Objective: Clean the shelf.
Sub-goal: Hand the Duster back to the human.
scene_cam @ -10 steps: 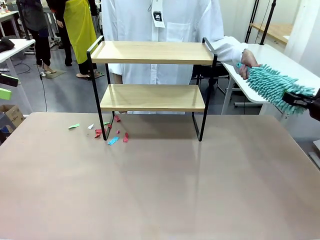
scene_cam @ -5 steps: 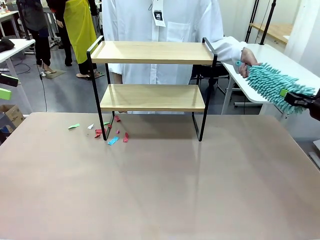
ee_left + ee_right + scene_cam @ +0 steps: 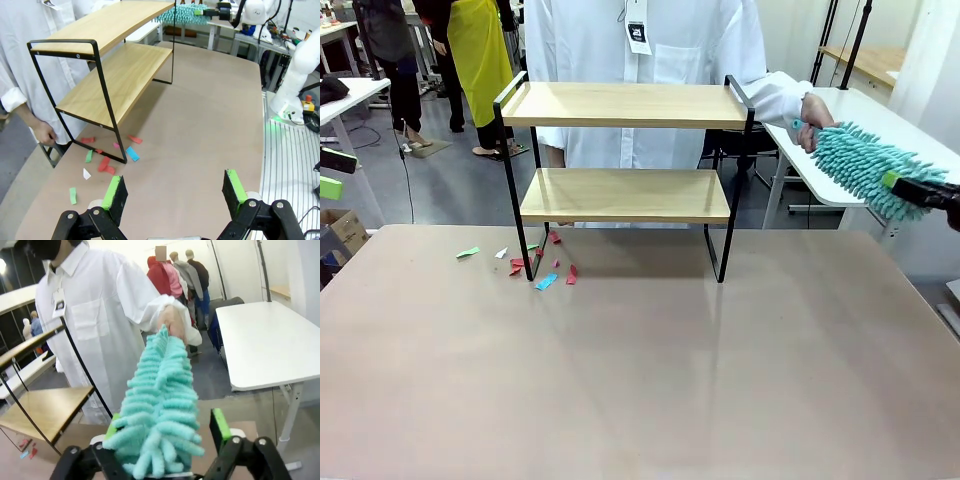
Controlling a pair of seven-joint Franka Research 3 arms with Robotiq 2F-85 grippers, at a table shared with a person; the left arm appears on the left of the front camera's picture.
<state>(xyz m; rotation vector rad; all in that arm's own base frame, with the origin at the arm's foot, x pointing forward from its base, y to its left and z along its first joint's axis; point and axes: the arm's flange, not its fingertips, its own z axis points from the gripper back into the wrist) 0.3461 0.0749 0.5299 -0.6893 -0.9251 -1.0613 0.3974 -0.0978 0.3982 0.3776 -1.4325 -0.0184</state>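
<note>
The shelf [image 3: 625, 195], two light boards in a black frame, stands at the table's far side, and it also appears in the left wrist view [image 3: 115, 75] and the right wrist view [image 3: 45, 410]. A teal fluffy duster [image 3: 860, 165] hangs in the air at the far right, its handle end in the person's hand [image 3: 815, 115]. My right gripper [image 3: 898, 188] is open at the duster's tip. In the right wrist view the duster [image 3: 160, 400] lies between the spread jaws of that gripper [image 3: 167, 432]. My left gripper [image 3: 172, 192] is open and holds nothing, left of the shelf above the table.
Small red, blue, green and white paper scraps [image 3: 545, 265] lie on the table by the shelf's left foot, also seen from the left wrist [image 3: 107, 160]. A person in a white coat stands behind the shelf. A white side table [image 3: 880, 115] stands at the far right.
My right gripper's jaws have opened off the duster's tip. The duster has risen slightly in the person's hand. The left arm has not moved.
</note>
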